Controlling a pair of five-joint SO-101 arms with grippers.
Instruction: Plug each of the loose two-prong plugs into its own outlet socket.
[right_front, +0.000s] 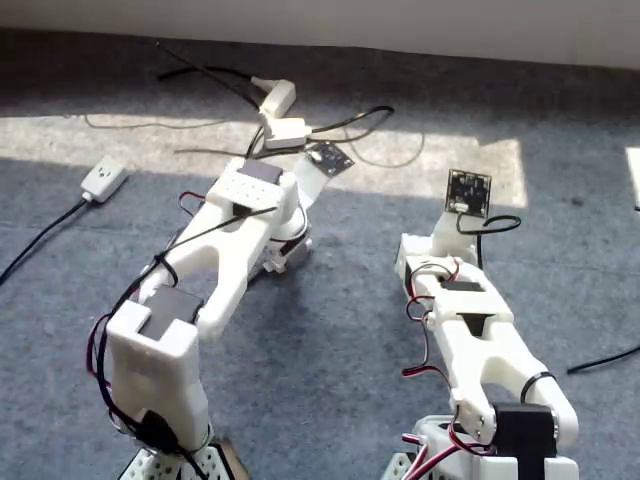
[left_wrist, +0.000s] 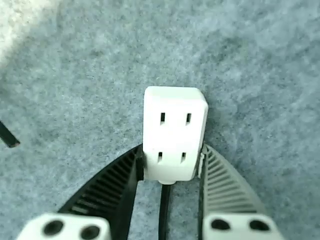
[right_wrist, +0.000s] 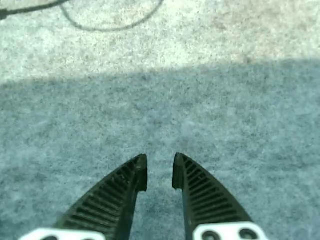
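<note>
We count two arms, the left arm (right_front: 235, 240) and the right arm (right_front: 470, 320), both stretched low over the carpet (right_front: 340, 330). We count four white plastic blocks in all.

The first, the outlet block (left_wrist: 175, 131), is a rounded rectangular body with four narrow slots set in two pairs. The left claw (left_wrist: 171, 152) is clamped on its lower flanks with ribbed black fingers (left_wrist: 120, 185). A black cord (left_wrist: 164, 215) leaves its base between them. We cannot tell whether it rests on the carpet or hangs just above it.

The other three lie loose on the carpet. The side block (right_front: 103, 178) is corded and lies well off to the robot's left. The near block (right_front: 286, 132) and far block (right_front: 278, 97) lie close together beyond the left arm, among tangled cords in the sunlit band. We cannot tell plug from socket among these three.

The right claw (right_wrist: 160, 165) stands slightly apart with nothing between its ribbed fingers, over bare carpet. The carpet is a short, felt-like grey-blue pile. Open floor lies between the two arms, and ahead of the right claw up to a thin cable (right_wrist: 115, 22).
</note>
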